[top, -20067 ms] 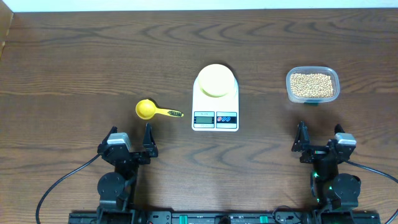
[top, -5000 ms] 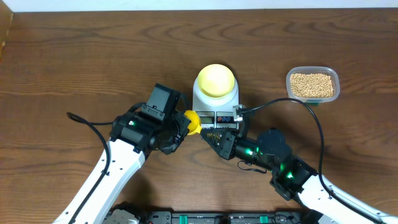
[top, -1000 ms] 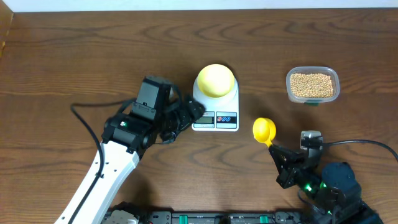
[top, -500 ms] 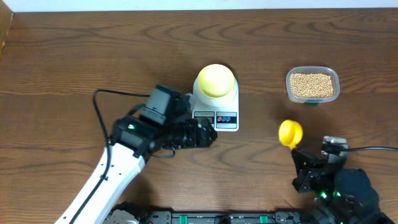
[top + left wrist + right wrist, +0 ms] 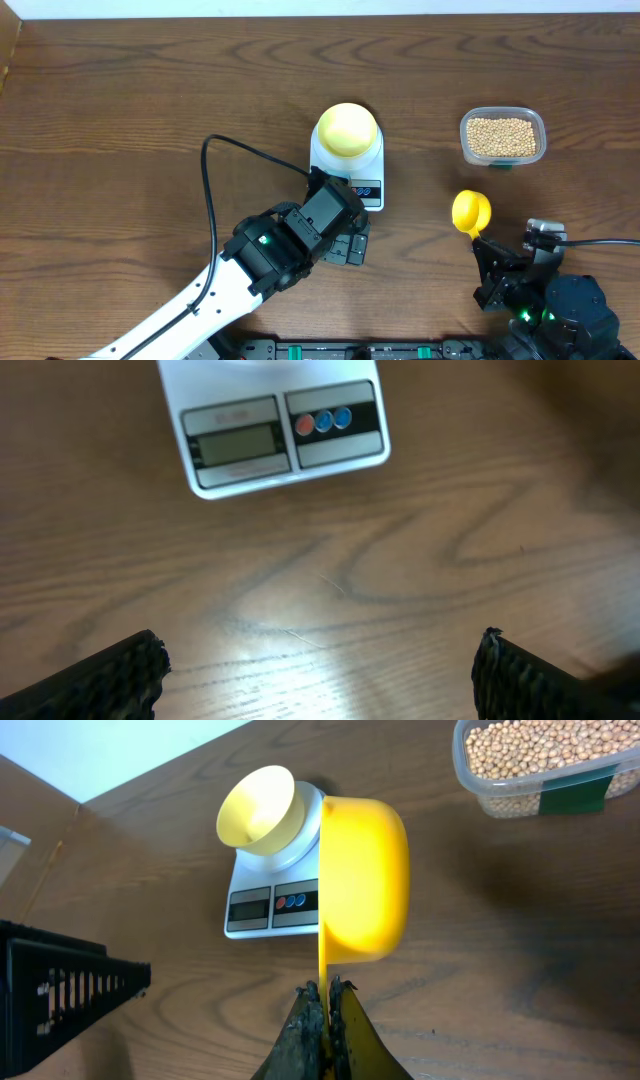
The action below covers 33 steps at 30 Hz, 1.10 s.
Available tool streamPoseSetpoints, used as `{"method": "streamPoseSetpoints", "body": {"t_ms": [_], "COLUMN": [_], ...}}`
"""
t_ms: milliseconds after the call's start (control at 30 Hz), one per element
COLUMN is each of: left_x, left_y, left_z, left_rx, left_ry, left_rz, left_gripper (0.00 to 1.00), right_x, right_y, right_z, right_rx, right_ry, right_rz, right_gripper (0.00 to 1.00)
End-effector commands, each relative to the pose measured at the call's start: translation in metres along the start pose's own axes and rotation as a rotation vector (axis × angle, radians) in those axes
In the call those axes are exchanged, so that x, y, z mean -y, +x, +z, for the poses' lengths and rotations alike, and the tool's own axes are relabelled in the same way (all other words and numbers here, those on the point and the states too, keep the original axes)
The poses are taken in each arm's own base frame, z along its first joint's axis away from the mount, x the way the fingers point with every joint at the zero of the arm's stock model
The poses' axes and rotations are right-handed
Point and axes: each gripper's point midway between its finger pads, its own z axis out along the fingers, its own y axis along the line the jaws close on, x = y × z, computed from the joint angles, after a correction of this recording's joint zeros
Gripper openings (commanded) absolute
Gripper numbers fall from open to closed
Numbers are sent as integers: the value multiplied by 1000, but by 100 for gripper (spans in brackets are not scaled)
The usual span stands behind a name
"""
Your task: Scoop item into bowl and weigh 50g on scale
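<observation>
With the right gripper (image 5: 322, 1005) pinched on its handle, I've swung the empty scoop (image 5: 470, 211) right toward the beans (image 5: 501, 137), left gripper (image 5: 320, 670) wide open just near of the scale (image 5: 375, 160) bearing the bowl (image 5: 347, 128); scooping comes next.

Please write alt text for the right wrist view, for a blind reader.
The right gripper holds a yellow scoop by its handle over the table. Behind it, a cream bowl sits on the white scale; a tub of beans stands top right.
</observation>
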Motion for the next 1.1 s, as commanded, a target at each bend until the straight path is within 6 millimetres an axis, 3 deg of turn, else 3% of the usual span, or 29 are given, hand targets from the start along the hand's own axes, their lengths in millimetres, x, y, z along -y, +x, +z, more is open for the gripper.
{"method": "streamPoseSetpoints", "body": {"t_ms": [0, 33, 67, 133, 233, 367, 767, 1067], "left_x": [-7, -6, -4, 1, 8, 11, 13, 13], "left_y": [-7, -10, -16, -24, -34, -34, -23, -29], "left_z": [-2, -2, -2, -1, 5, 24, 98, 131], "left_rx": [45, 56, 81, 111, 139, 112, 5, 9], "left_ry": [-38, -36, -34, -15, 4, -14, -87, -94], "left_rz": [-8, -10, -13, -18, -23, -19, -23, -38], "left_gripper": [98, 86, 62, 33, 15, 8, 7, 7], "right_x": [-1, -1, -1, 0, 3, 4, 12, 13], "right_y": [-7, -7, -7, -8, -10, -10, -12, -11], "right_z": [-5, -5, -5, -5, -5, -5, -6, -6], "right_rx": [28, 28, 28, 32, 44, 45, 60, 56], "right_ry": [0, 0, 1, 6, 25, 29, 73, 76], "right_rz": [-7, -7, -7, -7, -7, -7, -8, -8], "right_gripper": [1, 1, 1, 1, 1, 1, 1, 1]}}
